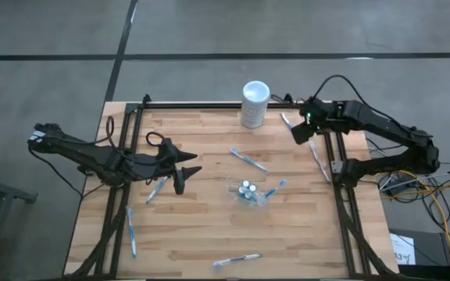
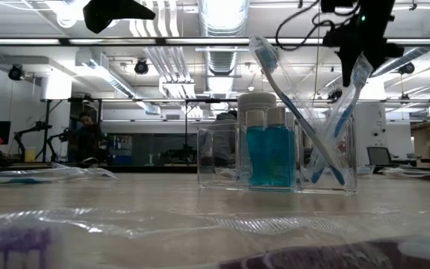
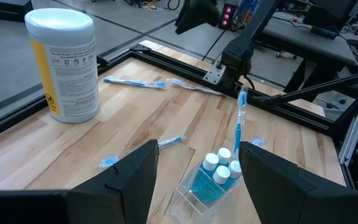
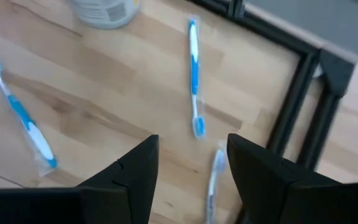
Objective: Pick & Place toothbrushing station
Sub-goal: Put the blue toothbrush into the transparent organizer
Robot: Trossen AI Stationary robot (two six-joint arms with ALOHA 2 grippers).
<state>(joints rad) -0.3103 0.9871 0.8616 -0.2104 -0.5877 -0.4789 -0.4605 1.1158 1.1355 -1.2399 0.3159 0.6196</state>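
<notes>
Lying below the parted right hand (image 4: 188,177): wrapped toothbrush (image 4: 194,78).

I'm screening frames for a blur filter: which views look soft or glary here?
Low view: the foreground plastic wrap is out of focus, ceiling lights glare, and the clear cup is sharp. Right wrist view: soft throughout, wrapped toothbrushes smeared. High and left wrist views: evenly lit, crisp.

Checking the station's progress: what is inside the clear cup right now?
The clear cup holds white-capped teal tubes and two blue-and-white toothbrushes standing upright. The tubes' exact number is partly hidden.
</notes>
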